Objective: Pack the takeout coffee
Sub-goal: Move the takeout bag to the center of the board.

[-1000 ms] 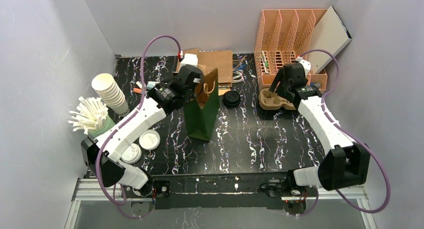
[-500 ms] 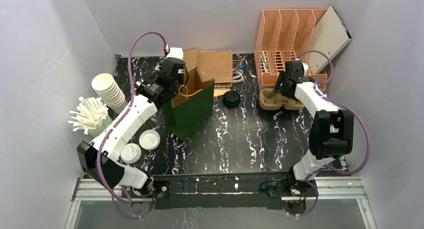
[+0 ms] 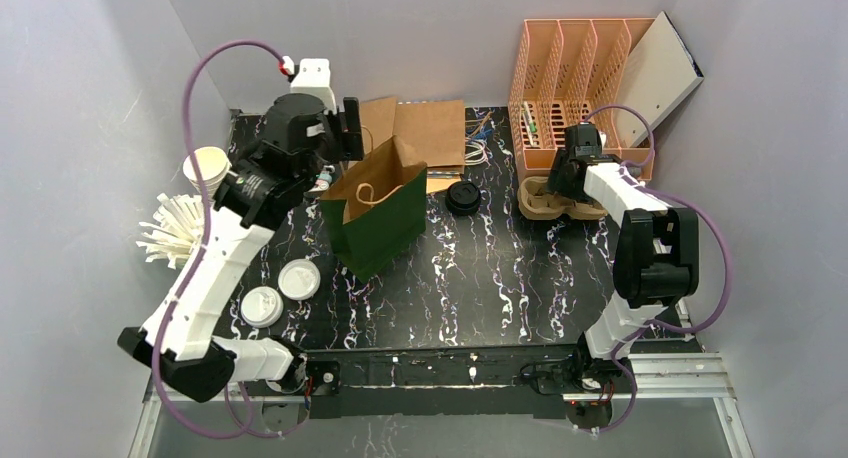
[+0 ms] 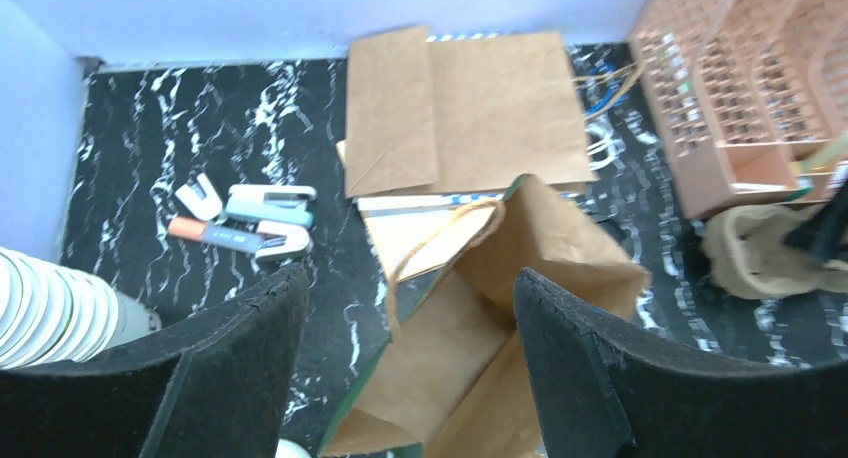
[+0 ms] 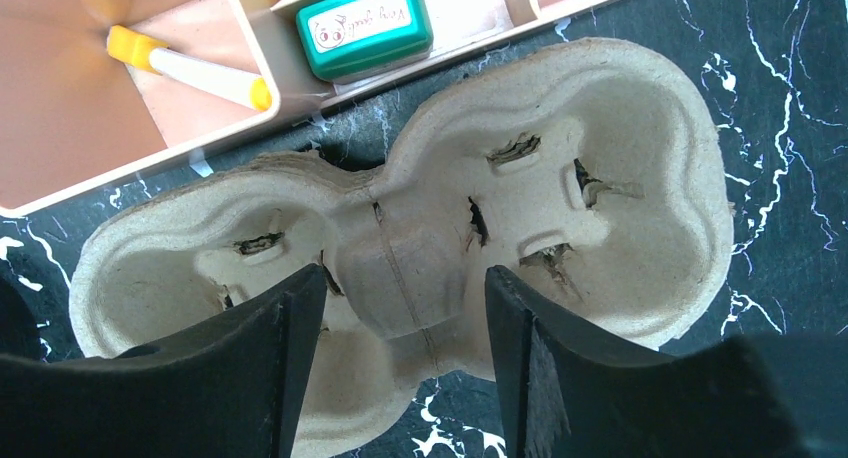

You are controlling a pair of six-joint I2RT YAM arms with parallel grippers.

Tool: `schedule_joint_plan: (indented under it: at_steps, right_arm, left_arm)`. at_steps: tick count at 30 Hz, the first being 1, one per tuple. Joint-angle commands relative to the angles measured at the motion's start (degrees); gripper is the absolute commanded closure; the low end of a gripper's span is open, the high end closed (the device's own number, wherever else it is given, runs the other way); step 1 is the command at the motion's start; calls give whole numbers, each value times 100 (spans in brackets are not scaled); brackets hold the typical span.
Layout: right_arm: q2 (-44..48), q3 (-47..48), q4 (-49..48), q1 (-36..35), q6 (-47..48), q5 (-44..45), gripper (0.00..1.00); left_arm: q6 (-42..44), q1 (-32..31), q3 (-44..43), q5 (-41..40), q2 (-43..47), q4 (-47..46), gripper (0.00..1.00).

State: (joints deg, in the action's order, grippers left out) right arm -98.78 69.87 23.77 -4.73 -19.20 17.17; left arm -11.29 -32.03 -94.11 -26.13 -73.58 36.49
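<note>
Eyes on the right side, because the right gripper hangs directly over the moulded grey-brown pulp two-cup carrier. Its fingers are spread and empty, one above each cup well, straddling the raised bridge in the middle. Whether the fingertips touch the pulp, the views do not settle. The carrier lies flat on the black marbled bench, just in front of the peach-coloured plastic organiser rack. Its long axis runs left to right along the rack's front edge, in line with the gap between the fingers, and its wells face up. So a close here would likely pinch that central bridge, which looks like the natural handle. The right arm is plainly the nearer one to it. Over on the left, the left gripper hovers high with its fingers wide apart and nothing between them. It looks down on the green-sided brown paper bag, which stands upright with its mouth gaping upward and its handle loop showing. The bag sits well to the left of the carrier, with a black round cup lid on the bench between them. Judging from this, the carrier has to travel leftward and drop in from above.
</note>
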Motion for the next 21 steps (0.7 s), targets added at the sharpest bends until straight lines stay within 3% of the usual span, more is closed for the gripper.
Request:
schedule_joint_plan:
  at_steps: [1, 14, 16, 18, 21]
  right_arm:
    - [-51, 213, -125, 3, 21, 51, 34]
    - [494, 286, 19, 7, -83, 175, 46]
    - [492, 257, -43, 7, -40, 194, 42]
    - [382, 281, -37, 7, 8, 187, 27]
    - [113, 367, 74, 7, 44, 156, 25]
  left_arm:
    - [-197, 30, -314, 708, 268, 151, 28]
    - [-706, 25, -530, 2406, -158, -137, 34]
    - [-835, 22, -535, 2761, -279, -295, 36]
    - [-952, -6, -561, 3037, -415, -452, 37]
    - [-1053, -172, -666, 3201, -645, -628, 38]
